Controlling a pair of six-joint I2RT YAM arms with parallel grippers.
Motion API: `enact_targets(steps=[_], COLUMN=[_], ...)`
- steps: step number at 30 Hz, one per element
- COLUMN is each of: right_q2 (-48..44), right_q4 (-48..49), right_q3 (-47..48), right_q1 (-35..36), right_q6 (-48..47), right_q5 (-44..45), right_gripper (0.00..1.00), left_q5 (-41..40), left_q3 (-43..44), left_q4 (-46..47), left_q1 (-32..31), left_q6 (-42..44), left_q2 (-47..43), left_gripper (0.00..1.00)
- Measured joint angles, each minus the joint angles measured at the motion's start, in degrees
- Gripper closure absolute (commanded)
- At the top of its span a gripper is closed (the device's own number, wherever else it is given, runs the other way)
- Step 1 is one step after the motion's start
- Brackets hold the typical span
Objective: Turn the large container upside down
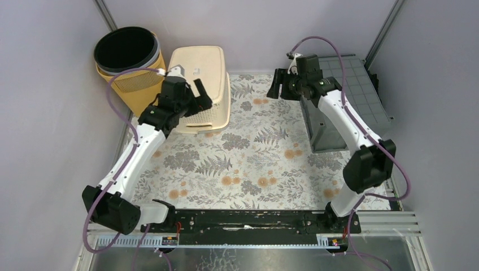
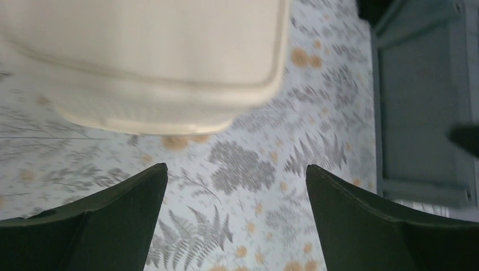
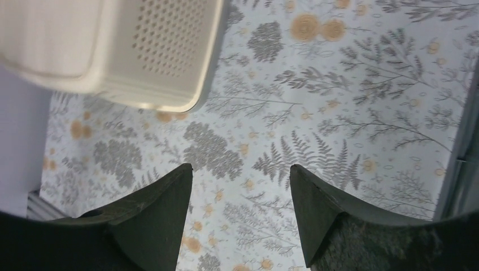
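A cream perforated basket (image 1: 204, 84) lies at the back left of the floral mat with its flat base facing up. It also shows in the left wrist view (image 2: 147, 51) and in the right wrist view (image 3: 113, 45). My left gripper (image 1: 199, 95) hovers over the basket's near right side, open and empty; its jaws stand wide apart over the mat (image 2: 236, 169). My right gripper (image 1: 278, 86) is open and empty above the mat's back middle (image 3: 240, 167), next to a grey crate (image 1: 339, 101).
A yellow round bin (image 1: 129, 62) with a black inside stands upright at the back left corner, touching the basket. The grey crate shows its ribbed base on top, along the right side (image 2: 418, 113). Purple walls close in on three sides.
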Motion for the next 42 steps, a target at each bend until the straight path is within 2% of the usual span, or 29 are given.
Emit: enact_targets(steps=[4,9,16,24,32,42], right_q2=[-4.68,-4.96,-4.98,-5.03,-5.03,-5.03], right_q4=[1.42,1.46,1.62,2.19,2.62,2.62], right_q3=[-3.69,-8.13,-11.37,-13.44,-15.58,-16.44], right_q1=[2.36,4.83,7.06,7.61,8.63,8.96], right_q6=[0.04,0.02,0.02,0.0,0.0,-0.63], right_q5=[-2.03,-2.71,-3.74,-4.09,-4.52,-5.18], right_gripper=[0.29,0.29,0.29,0.29,0.29,0.29], left_q5=[-1.44,-4.46,-14.29,-26.05,-26.99,-25.09], left_q3=[0.46,-0.35,-5.33,-9.62,-11.82,-12.57], left_q4=[1.05,3.61,8.24,9.11,11.06,12.76], left_q1=[6.75,13.49,15.12,17.84,20.26,20.37], left_q6=[-0.07,-0.92,-2.25,-3.78,-5.79,-6.93], left_q2=[1.09,1.46,0.44,-1.86,2.95,10.27], left_gripper=[0.0,0.0,0.0,0.0,0.0,0.0])
